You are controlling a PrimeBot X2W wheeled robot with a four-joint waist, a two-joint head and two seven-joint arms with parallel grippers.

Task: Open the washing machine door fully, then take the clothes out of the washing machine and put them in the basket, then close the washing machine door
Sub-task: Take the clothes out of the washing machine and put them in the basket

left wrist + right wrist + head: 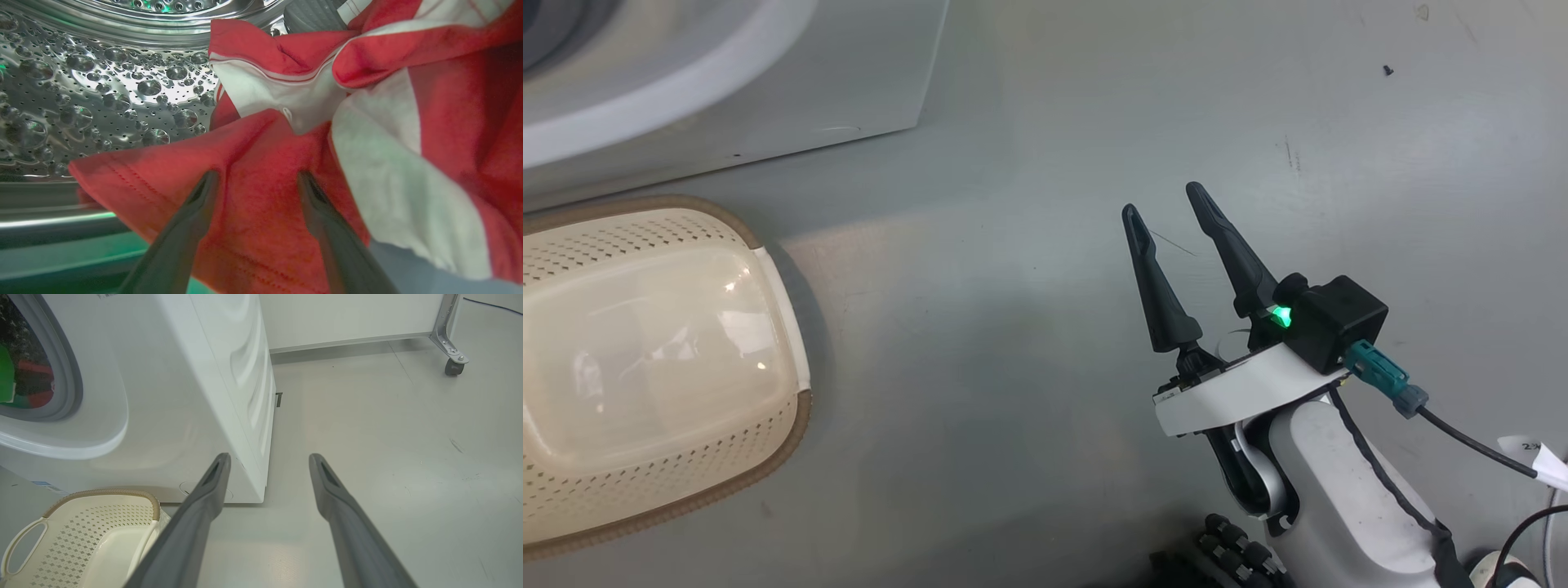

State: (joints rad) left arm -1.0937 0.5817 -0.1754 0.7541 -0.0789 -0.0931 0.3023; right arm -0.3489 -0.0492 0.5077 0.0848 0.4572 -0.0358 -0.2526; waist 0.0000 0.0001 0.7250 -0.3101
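**Ana:** Where are the clothes?

**Ben:** The clothes [286, 53] are inside the washing machine [175, 375]. They lie in the shiny steel drum [102, 94]. They are red with white stripes.

**Ana:** What about the left gripper?

**Ben:** The left gripper [258, 175] is in the drum too. Its two fingers are spread wide. Red cloth is right at the tips and fills the gap behind them, but the fingers are not pinching it.

**Ana:** And the right gripper?

**Ben:** The right gripper [1162, 200] hangs over the grey floor [1094, 106], on the right of the machine's near corner. Its fingers are wide apart as well, and it holds nothing.

**Ana:** Where is the basket?

**Ben:** The basket [645, 237] stands on the floor just beside the front of the machine. It is on the left, well apart from the right gripper.

**Ana:** Can you see the clothes from outside?

**Ben:** Yes. In the right wrist view, a bit of red shows through the round mouth [71, 375] with its grey ring.
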